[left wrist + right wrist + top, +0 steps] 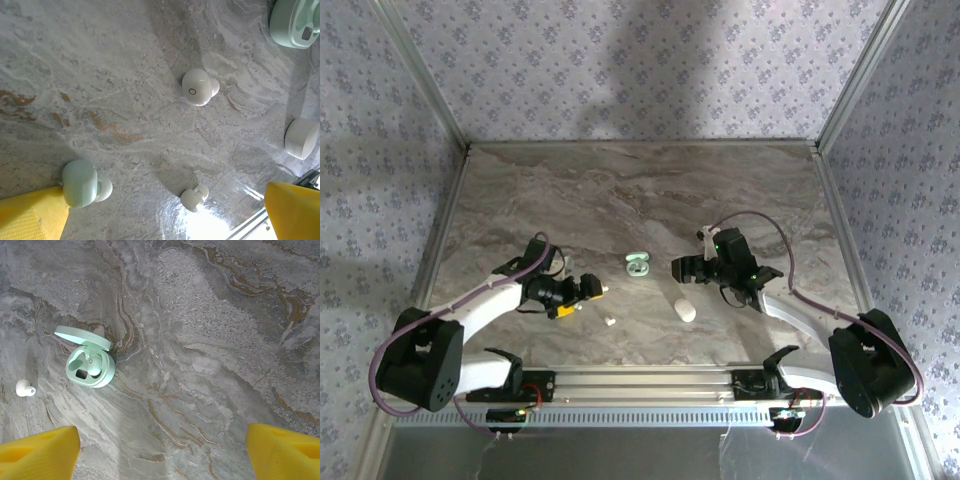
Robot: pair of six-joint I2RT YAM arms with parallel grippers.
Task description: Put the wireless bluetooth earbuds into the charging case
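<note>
Left hand (162,212) is being held wide open, low over the tabletop (100,75), with nothing gripped. A mint earbud (82,184) is lying right beside one fingertip; contact cannot be resolved. A small white earbud (194,197) is sitting between the fingers, untouched. A larger white earbud (199,87) is lying further out, toward the cases. A closed white case (302,139) is being left off to one side, well apart from the fingers.

Right hand (160,452) is also being held open and empty, hovering with the mint charging case (90,362) ahead of it. That case is lying with its lid open. One pocket is showing dark, so likely empty; the other cannot be told.

Progress is being judged as early. The case is open, but at least three earbuds are being left loose on the tabletop and none is being carried. Picking and seating are both being left to do.
</note>
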